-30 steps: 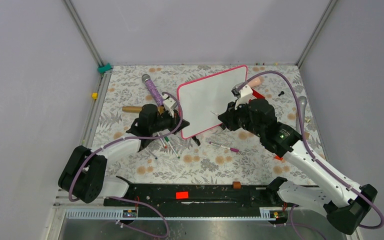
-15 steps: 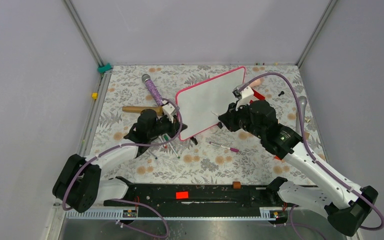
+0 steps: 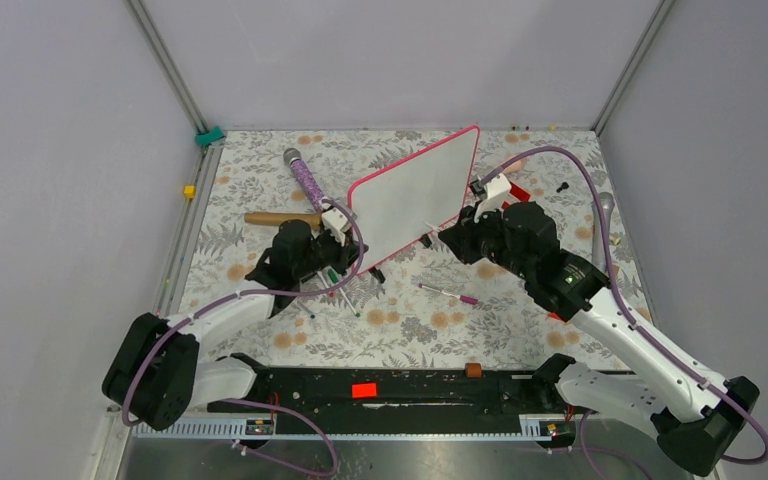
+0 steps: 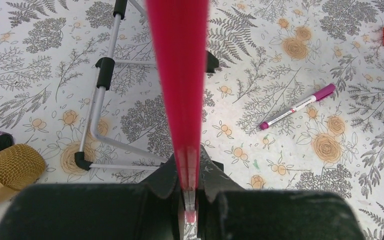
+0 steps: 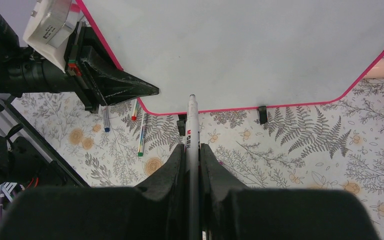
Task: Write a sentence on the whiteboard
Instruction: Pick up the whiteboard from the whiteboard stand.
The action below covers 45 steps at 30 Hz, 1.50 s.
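Top external: whiteboard [image 3: 415, 195] stands tipped up steeply in the middle of the floral cloth [image 3: 410, 325], long axis roughly 8-to-2 o'clock. Left gripper [image 3: 346, 226] is clamped on its 8 o'clock edge. Right gripper [image 3: 447, 234] sits at the board's 4 o'clock side, closed on a marker [image 3: 429, 227] aimed at 10 o'clock into the face. Right arm is the writing arm, but tip contact isn't readable from here. Left wrist: only the pink frame edge-on, running to 12 o'clock out of the pinching jaws. That confirms the grip but shows no face. A loose magenta pen [image 4: 297, 106] lies at 2 o'clock. Right wrist: marker axis points straight to 12 o'clock, tip low on the face just above the bottom frame, close to one black foot [image 5: 181, 125]. Face is blank, nothing written. Tip touching or just off, can't tell. My read: the first stroke needs to start higher up the board.
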Each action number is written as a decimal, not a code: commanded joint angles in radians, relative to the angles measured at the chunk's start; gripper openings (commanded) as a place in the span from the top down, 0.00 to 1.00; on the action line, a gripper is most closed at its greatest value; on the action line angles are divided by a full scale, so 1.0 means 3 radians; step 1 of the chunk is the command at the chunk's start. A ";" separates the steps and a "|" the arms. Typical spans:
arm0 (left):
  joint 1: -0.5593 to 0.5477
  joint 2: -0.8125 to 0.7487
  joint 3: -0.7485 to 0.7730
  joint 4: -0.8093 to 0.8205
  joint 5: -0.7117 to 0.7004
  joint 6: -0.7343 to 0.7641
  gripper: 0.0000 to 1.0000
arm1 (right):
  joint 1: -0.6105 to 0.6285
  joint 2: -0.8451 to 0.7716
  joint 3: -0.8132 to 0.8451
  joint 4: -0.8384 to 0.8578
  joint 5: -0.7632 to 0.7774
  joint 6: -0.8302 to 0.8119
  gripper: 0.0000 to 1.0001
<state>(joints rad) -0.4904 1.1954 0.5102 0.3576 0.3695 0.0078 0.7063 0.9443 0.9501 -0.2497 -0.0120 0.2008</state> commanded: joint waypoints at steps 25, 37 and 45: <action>-0.0048 0.0900 0.0327 -0.0144 0.1365 -0.0151 1.00 | 0.0023 -0.0325 -0.0039 0.0118 0.0126 -0.0042 1.00; 0.0603 0.0390 0.0135 0.0273 0.1617 -0.0588 1.00 | 0.0019 -0.0353 0.0017 0.0117 0.0050 -0.0005 1.00; 0.0920 0.0225 0.0123 -0.0039 0.1378 -0.0331 1.00 | 0.0023 -0.0350 0.0075 0.0083 -0.0063 0.0003 1.00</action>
<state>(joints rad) -0.2527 1.3113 0.5491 0.2905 0.8211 -0.1421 0.7063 0.8528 0.9318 -0.2504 -0.0051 0.1989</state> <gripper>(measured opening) 0.135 0.154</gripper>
